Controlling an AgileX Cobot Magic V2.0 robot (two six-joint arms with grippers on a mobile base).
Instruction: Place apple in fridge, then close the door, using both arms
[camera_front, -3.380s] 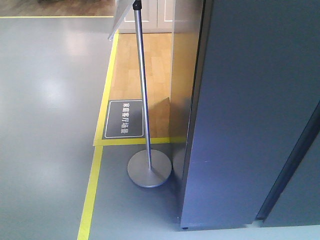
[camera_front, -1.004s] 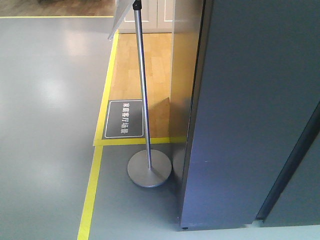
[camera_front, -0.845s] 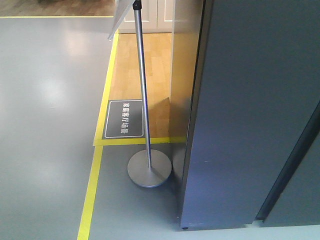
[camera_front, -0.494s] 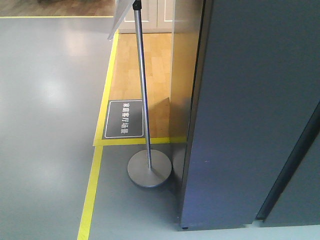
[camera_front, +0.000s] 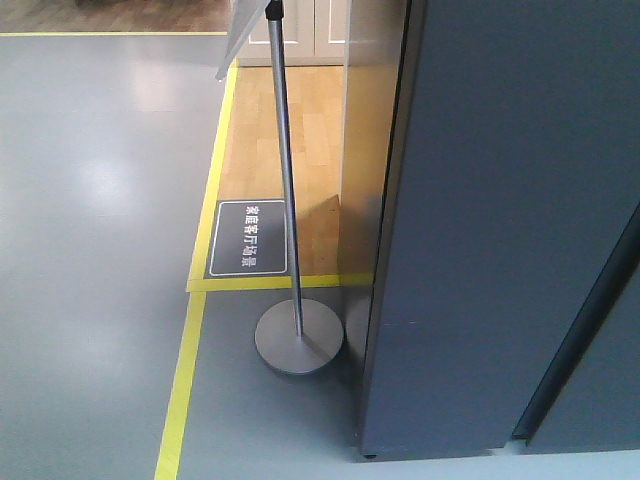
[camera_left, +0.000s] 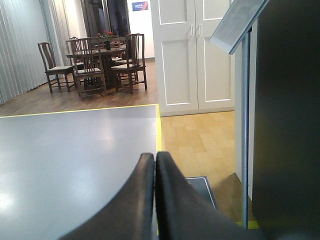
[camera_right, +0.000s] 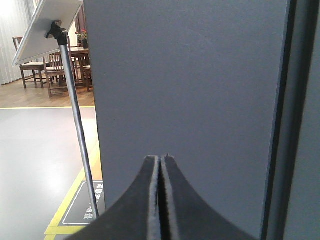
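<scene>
The left gripper (camera_left: 155, 165) has its two black fingers pressed together on nothing; ahead of it lies grey floor (camera_left: 75, 150), with a dining table and chairs (camera_left: 95, 62) far beyond and white cabinet doors (camera_left: 192, 55) ahead to its right. Just right of it stands a sign stand (camera_front: 290, 200) — slim pole, round base. The right gripper (camera_right: 161, 165) is likewise pinched together, empty, facing the fridge (camera_right: 190, 100) close ahead — its dark grey face. No apple shows in any view.
</scene>
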